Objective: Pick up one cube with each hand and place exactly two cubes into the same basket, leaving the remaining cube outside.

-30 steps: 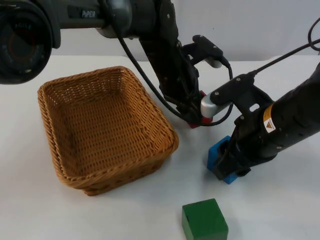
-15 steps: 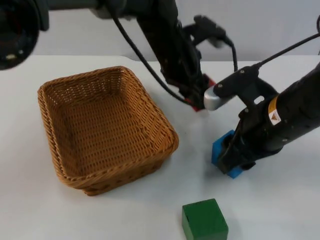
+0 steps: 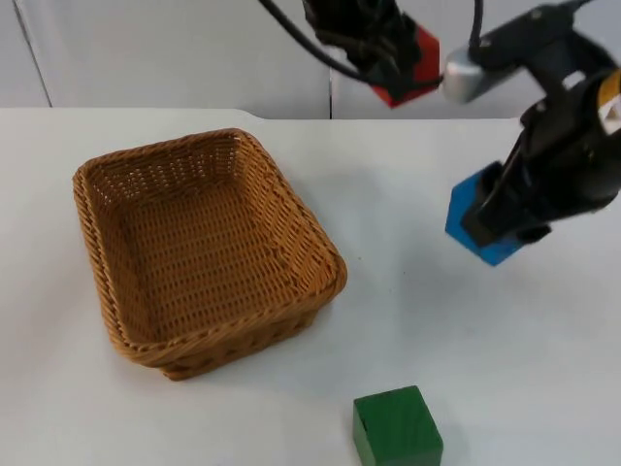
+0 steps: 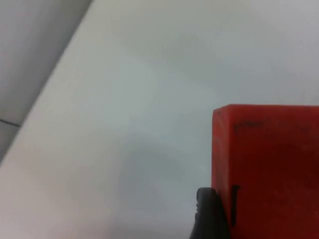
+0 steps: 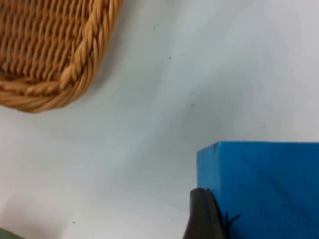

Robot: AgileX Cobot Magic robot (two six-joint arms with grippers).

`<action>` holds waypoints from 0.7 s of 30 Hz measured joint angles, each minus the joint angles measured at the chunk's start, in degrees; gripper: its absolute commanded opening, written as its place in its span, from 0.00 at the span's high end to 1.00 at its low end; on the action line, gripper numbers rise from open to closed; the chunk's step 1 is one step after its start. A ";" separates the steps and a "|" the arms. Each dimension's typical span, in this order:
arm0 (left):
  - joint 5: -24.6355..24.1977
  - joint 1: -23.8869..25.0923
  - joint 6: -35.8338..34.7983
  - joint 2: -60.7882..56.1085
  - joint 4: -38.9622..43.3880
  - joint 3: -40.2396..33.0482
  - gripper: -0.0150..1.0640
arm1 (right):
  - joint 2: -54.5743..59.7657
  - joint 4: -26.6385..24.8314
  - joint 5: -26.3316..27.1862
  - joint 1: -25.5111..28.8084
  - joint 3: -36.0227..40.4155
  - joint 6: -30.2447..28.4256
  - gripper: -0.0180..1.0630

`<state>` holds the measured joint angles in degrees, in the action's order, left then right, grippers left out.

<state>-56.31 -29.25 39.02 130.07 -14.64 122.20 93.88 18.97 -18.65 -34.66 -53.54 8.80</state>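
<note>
Top view: woven wicker basket (image 3: 209,250)

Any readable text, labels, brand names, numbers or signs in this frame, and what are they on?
None can be read.
Right arm: a yellow-and-white label edge is cut off, unreadable.
Red cube, blue cube, green cube, basket: no markings.
</note>
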 measured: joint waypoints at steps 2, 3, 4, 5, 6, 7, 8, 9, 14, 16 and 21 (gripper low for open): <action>-0.14 0.00 -0.58 -1.58 0.00 0.00 0.99 | -2.13 0.00 -0.96 0.00 0.00 0.00 0.98; -0.14 0.00 -1.15 -2.27 0.00 0.07 0.99 | -2.85 0.00 -1.38 0.00 0.00 0.00 0.98; -0.14 0.00 -1.65 -2.71 0.00 0.07 0.99 | -3.55 0.00 -1.50 0.00 0.00 0.00 0.98; -0.14 0.00 -1.65 -2.71 0.00 0.07 0.99 | -3.55 0.00 -1.50 0.00 0.00 0.00 0.98; -0.14 0.00 -2.03 -3.10 0.10 0.07 0.99 | -4.03 0.00 -1.50 0.00 0.00 0.00 0.98; -0.14 0.00 -2.44 -3.52 0.34 0.07 0.99 | -4.52 0.00 -1.50 0.00 0.00 0.00 0.98; -0.14 0.00 -2.61 -3.63 0.47 0.07 0.99 | -4.61 0.00 -1.50 0.00 0.00 0.00 0.98; -0.14 0.00 -3.03 -3.76 0.58 0.07 0.99 | -4.84 0.00 -1.59 0.00 0.00 0.00 0.98; -0.22 0.00 -4.12 -3.76 0.70 0.07 0.99 | -4.84 0.00 -1.74 0.00 0.00 0.00 0.98; -0.22 0.00 -4.37 -3.76 0.79 0.07 0.99 | -4.84 0.00 -1.74 0.00 0.00 0.00 0.98; -0.22 0.63 -4.81 -3.76 0.92 0.07 0.99 | -4.84 0.00 -1.74 0.00 0.00 0.00 0.98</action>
<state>-56.53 -28.61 34.21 126.31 -13.72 122.27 89.03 18.97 -20.38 -34.66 -53.54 8.80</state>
